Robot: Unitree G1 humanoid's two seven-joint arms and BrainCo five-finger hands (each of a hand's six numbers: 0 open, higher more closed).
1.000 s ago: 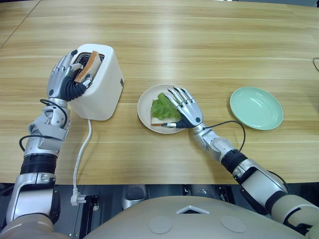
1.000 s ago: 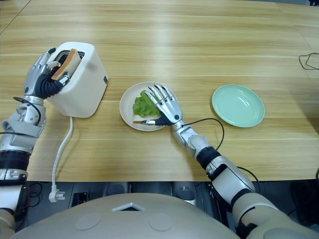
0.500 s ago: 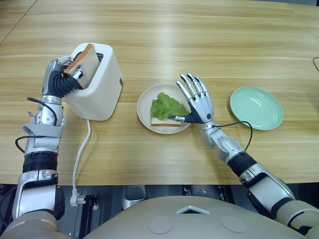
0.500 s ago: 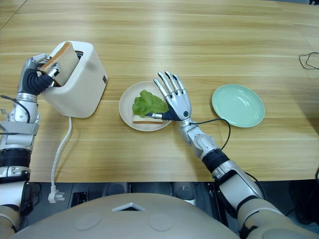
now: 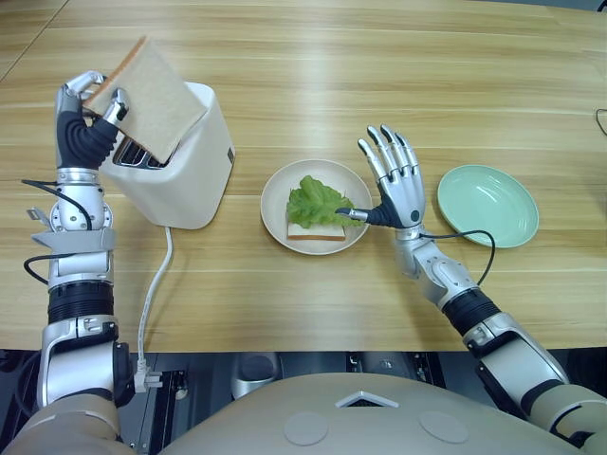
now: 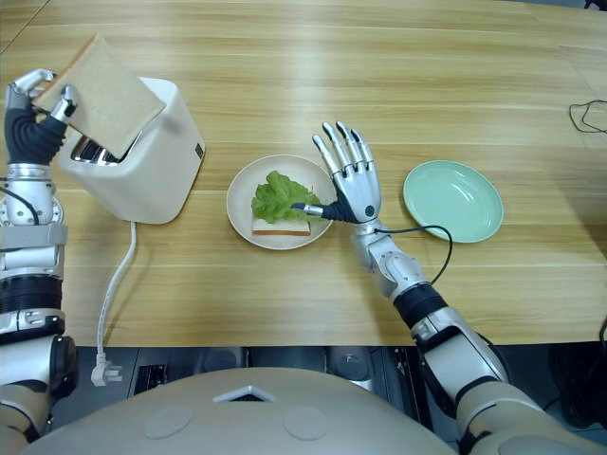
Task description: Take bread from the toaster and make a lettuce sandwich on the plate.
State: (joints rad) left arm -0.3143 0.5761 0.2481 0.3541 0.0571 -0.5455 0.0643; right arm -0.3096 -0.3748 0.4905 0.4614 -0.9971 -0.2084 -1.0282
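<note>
Pale plank-grained wooden table point(image 5: 379, 76), matt; glossy white boxy toaster point(image 5: 199, 166) with rounded corners, thin white cord point(image 5: 156, 275) trailing toward the near edge; left hand point(image 5: 83, 118) clamped on a square, tan-crusted bread slice point(image 5: 152, 100), held tilted with its lower corner over the toaster's slot; round cream plate point(image 5: 275, 201) carries a second flat bread slice point(image 5: 318, 231) topped by a crinkled green lettuce leaf point(image 5: 313, 199); right hand point(image 5: 398, 185) splayed, holding nothing, upright just beside the plate's right rim, thumb tip over it; smooth mint-green dish point(image 5: 488, 207) further right.
</note>
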